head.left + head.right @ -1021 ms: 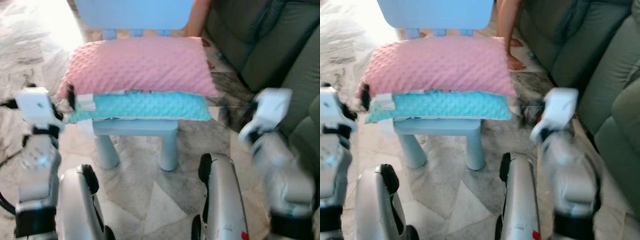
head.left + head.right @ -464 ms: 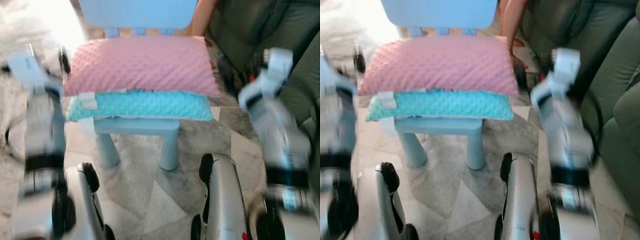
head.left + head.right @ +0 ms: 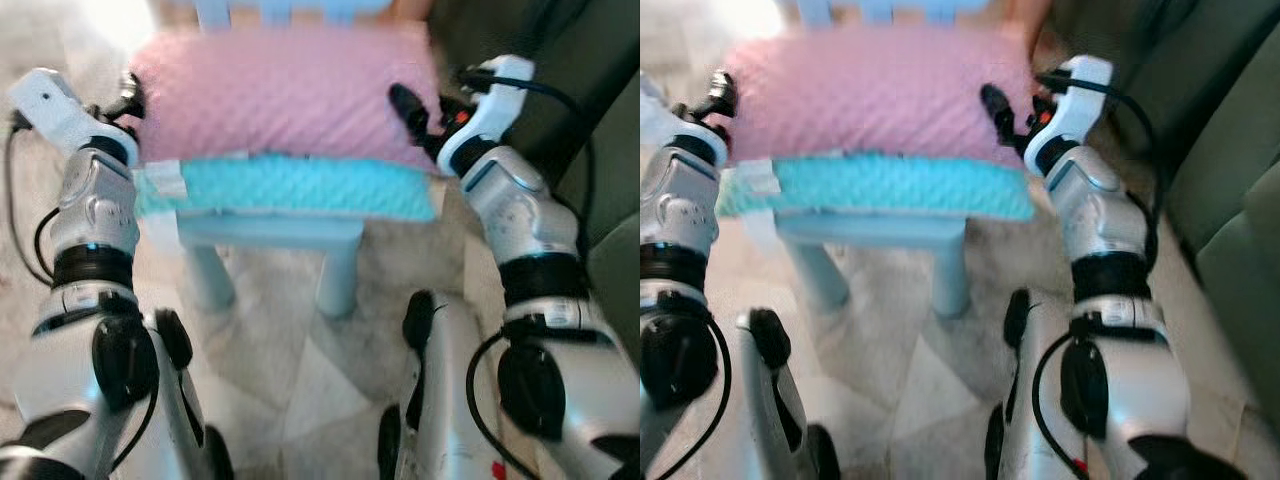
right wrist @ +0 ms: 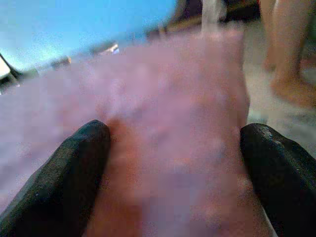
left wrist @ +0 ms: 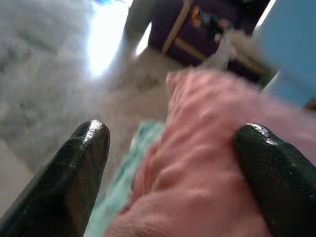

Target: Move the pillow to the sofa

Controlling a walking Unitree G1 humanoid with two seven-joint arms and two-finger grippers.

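Observation:
A pink dimpled pillow [image 3: 280, 95] lies on a teal layer [image 3: 290, 185] on the seat of a small light-blue chair [image 3: 270, 235]. My left gripper [image 3: 130, 95] is at the pillow's left end. In the left wrist view it [image 5: 180, 173] is open, and the pink corner bulges between its black fingers [image 5: 84, 168]. At the pillow's right end sits my right gripper [image 3: 412, 112]. The right wrist view shows it [image 4: 177, 168] open too, with pink fabric [image 4: 173, 123] spanning the gap. The dark green sofa [image 3: 600, 150] stands just to the right.
A person's bare legs [image 4: 286, 59] stand behind the chair near the sofa. The floor [image 3: 280, 350] is pale marble tile. My own silver legs [image 3: 440, 400] fill the foreground under the chair's front edge. Dark furniture [image 5: 207, 29] stands beyond the pillow.
Both arms have moved in from the sides and closed in on the two ends of the pink pillow. The camera has tipped down, so the chair back has slid out of frame.

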